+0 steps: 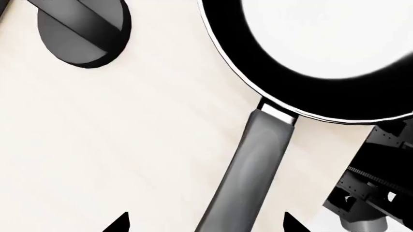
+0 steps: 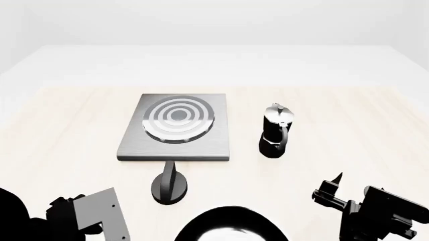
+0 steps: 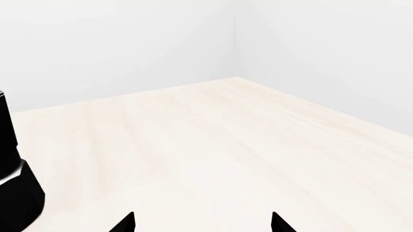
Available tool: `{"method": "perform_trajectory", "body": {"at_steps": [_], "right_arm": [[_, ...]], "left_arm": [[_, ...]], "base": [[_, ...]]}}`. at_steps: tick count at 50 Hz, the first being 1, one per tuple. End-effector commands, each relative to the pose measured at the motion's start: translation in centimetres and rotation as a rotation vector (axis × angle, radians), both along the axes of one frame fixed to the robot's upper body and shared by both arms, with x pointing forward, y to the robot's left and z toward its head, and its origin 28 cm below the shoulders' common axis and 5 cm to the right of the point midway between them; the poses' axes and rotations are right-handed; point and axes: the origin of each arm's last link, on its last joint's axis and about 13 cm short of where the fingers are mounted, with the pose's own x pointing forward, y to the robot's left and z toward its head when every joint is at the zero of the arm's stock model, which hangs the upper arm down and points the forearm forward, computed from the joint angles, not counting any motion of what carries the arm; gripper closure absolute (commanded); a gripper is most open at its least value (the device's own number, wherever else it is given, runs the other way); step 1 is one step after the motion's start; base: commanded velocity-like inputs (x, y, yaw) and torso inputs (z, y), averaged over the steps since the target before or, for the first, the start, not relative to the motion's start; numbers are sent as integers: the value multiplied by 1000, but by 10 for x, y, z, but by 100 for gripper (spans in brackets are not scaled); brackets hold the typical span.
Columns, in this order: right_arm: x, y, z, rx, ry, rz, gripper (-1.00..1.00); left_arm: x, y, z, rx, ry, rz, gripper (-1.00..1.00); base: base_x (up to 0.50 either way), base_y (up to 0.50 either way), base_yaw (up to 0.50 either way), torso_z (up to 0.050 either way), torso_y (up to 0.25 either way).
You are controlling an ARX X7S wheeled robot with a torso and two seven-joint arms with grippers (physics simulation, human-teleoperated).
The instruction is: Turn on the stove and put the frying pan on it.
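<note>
The stove (image 2: 134, 143) is a grey square plate with a ringed burner (image 2: 179, 118) in the middle of the table. Its black round knob (image 2: 169, 187) stands just in front of it and also shows in the left wrist view (image 1: 84, 31). The frying pan (image 2: 231, 226), black with a pale inside, lies at the near edge, cut off by the frame. In the left wrist view the pan (image 1: 322, 38) and its long handle (image 1: 258, 164) fill the frame. My left gripper (image 1: 206, 223) is open, its tips on either side of the handle, apart from it. My right gripper (image 3: 202, 223) is open and empty over bare table (image 2: 330, 191).
A black-and-silver moka pot (image 2: 276, 130) stands right of the stove; its base shows at the right wrist view's edge (image 3: 13, 183). My left arm (image 2: 94, 213) sits at the near left. The wooden table (image 2: 362, 120) is backed by white walls.
</note>
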Motion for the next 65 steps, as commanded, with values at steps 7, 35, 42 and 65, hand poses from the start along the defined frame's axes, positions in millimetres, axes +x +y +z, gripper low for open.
{"method": "perform_trajectory", "body": {"at_steps": [7, 35, 42, 65], "right_arm": [[1, 0, -1, -2, -1, 2, -100], [1, 1, -1, -1, 0, 5, -100], [0, 1, 0, 0, -1, 5, -100], [0, 1, 0, 3, -4, 4, -100]], "left_arm": [[16, -8, -14, -2, 39, -52, -100], [18, -19, -26, -54, 91, -146, -100], [20, -19, -31, -59, 109, -148, -100], [33, -21, -60, -71, 190, -149, -100]], "base": [[0, 0, 0, 0, 0], [0, 0, 0, 0, 0], [0, 0, 0, 0, 0], [0, 0, 0, 0, 0]]}}
